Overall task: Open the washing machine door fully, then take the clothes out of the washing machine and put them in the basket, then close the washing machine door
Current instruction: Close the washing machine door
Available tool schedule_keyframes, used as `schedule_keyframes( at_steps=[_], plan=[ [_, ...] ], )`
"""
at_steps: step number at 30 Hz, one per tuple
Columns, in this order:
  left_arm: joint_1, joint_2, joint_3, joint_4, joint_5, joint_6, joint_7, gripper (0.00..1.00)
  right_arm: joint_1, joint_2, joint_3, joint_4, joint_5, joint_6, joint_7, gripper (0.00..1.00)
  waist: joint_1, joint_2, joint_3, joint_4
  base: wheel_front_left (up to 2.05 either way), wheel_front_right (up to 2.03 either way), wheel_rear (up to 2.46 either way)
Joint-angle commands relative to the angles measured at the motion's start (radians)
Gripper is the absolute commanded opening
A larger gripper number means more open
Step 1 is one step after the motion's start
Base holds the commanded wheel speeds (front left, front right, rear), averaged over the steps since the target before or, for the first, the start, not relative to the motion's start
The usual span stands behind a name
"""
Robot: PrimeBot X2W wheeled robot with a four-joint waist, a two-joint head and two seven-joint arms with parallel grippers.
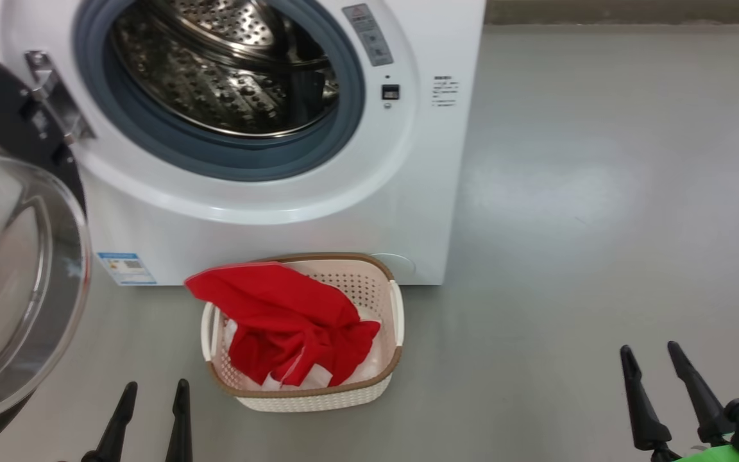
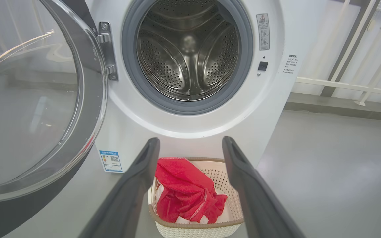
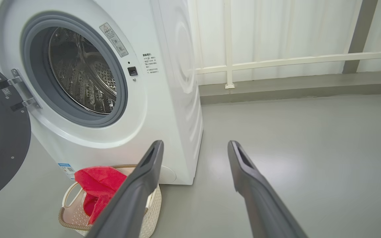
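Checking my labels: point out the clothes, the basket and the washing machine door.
the clothes (image 1: pixel 280 317), head view, middle of the red fabric.
the basket (image 1: pixel 318 401), head view, near perforated wall.
the washing machine door (image 2: pixel 28 112), left wrist view, glass bowl.

Both arms low — left gripper (image 1: pixel 154 387) and right gripper (image 1: pixel 650 351) agape, holding nothing.

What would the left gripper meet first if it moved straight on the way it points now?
Probably the white front of the washing machine, just under the drum. The left gripper seems aimed above the basket holding the clothes, though depth is unclear.
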Motion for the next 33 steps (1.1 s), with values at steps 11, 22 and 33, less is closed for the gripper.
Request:
schedule_keyframes(
  at_steps=[11,22,33],
  plan=[
    [0.02,0.003,-0.002,-0.004,-0.052,0.04,-0.012,1.0,-0.082,-0.062,0.111,0.003,-0.005,0.007,-0.006,1.0,0.0001,0.0,-0.017,0.179,0.0,0.0,0.0],
    [0.046,0.003,-0.028,-0.004,-0.066,0.06,-0.012,1.0,-0.106,-0.081,0.19,0.03,0.003,0.007,-0.006,1.0,0.0001,0.0,-0.042,0.313,0.0,0.0,0.0],
    [0.066,0.003,-0.044,-0.019,-0.081,0.083,-0.012,1.0,-0.106,-0.082,0.222,0.036,0.013,0.007,-0.006,1.0,0.0001,0.0,-0.05,0.397,0.0,0.0,0.0]
  ],
)
